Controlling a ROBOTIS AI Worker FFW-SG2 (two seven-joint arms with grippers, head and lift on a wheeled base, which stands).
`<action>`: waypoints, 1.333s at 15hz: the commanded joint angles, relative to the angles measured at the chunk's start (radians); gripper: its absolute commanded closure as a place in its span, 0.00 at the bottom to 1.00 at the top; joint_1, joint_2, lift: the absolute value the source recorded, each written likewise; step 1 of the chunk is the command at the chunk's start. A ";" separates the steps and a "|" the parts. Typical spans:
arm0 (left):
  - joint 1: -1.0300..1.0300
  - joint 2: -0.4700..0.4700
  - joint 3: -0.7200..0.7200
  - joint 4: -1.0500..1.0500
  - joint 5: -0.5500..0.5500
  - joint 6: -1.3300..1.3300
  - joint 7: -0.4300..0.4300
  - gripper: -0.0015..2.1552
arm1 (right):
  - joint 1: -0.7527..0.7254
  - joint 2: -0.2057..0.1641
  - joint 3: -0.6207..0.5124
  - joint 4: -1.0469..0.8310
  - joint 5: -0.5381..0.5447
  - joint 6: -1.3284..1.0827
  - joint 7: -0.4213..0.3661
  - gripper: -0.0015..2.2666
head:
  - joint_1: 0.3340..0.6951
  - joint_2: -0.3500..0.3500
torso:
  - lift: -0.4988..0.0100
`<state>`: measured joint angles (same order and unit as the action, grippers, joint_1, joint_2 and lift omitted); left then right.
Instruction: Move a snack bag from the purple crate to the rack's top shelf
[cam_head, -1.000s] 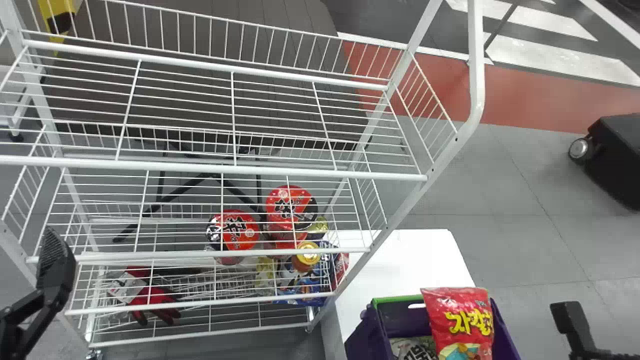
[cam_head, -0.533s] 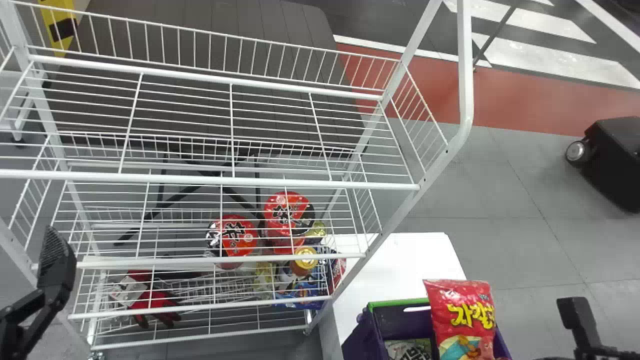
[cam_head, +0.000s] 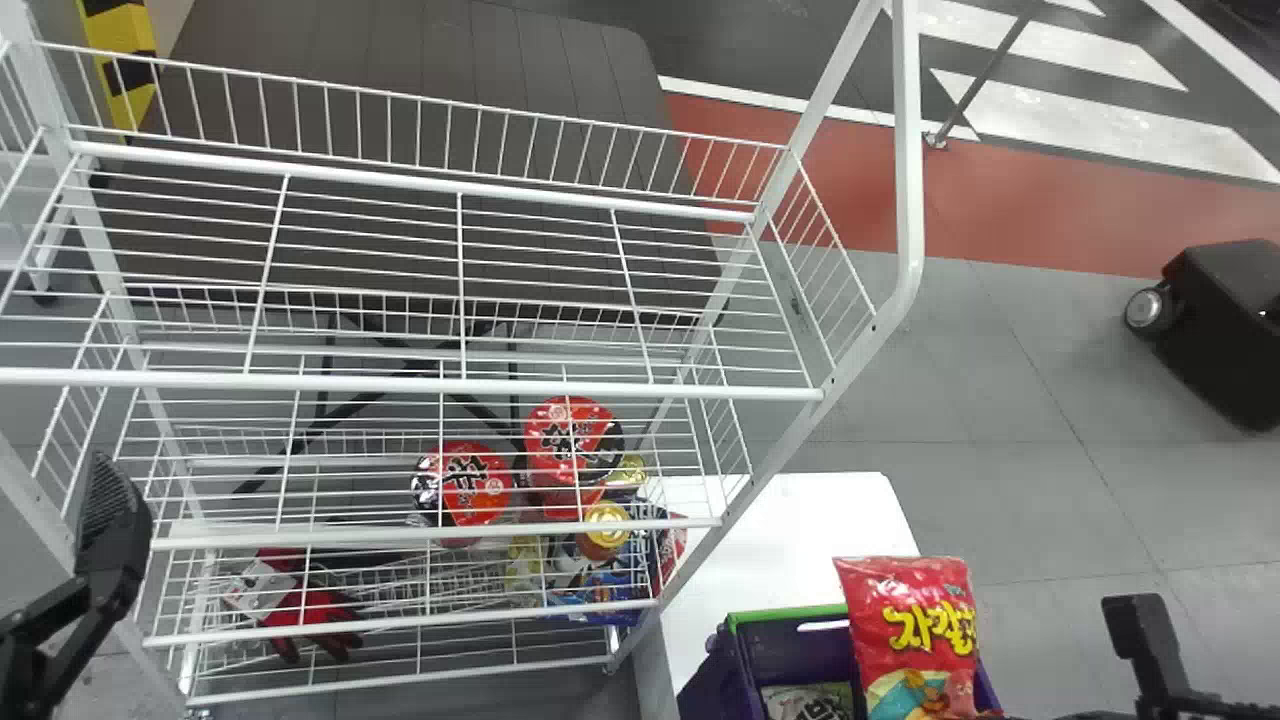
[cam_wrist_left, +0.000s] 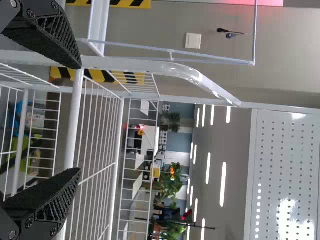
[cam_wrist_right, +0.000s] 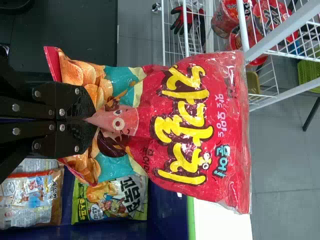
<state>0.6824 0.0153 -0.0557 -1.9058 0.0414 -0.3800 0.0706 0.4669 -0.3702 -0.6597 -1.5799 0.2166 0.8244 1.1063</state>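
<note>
R gripper (cam_wrist_right: 90, 118) has the snack bag (cam_wrist_right: 227, 130) pinched btwn its fingers by the near end, rest of it jutting out past them, off to the R of the rack (cam_head: 907, 150). Bag's underside is hard to make out, so prob. above the purple crate (cam_head: 710, 670) (also R of the rack), can't be sure it's clear. To do this well: lift first, till the bag's low end would pass over the front rail of the top shelf (cam_head: 400, 383), then swing L, lower gently, let go slowly. Keep wrist steady b/c a one-end pinch may let it flop or twist; no extra squeeze, chips crush. Pose: R arm comes in from the near side, R of the rack; L gripper (cam_wrist_left: 80, 120) is parked by the rack's L end, fingers spread wide.
</note>
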 joint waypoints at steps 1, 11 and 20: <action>0.002 0.000 -0.001 0.001 0.000 -0.001 0.000 0.04 | 0.006 0.005 0.002 -0.017 0.004 0.009 0.001 0.88 | 1.00 0.00 | 0.86; -0.004 -0.002 -0.007 -0.002 -0.011 0.002 0.003 0.04 | 0.022 0.014 -0.015 -0.109 0.010 0.062 0.006 0.88 | 1.00 0.00 | 0.94; -0.017 0.000 -0.006 0.002 -0.018 0.011 0.002 0.04 | 0.021 0.017 -0.009 -0.147 0.013 0.120 0.030 0.88 | 1.00 0.00 | 1.00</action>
<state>0.6698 0.0153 -0.0617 -1.9055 0.0230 -0.3702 0.0721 0.4878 -0.3528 -0.6661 -1.7267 0.2300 0.9420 1.1359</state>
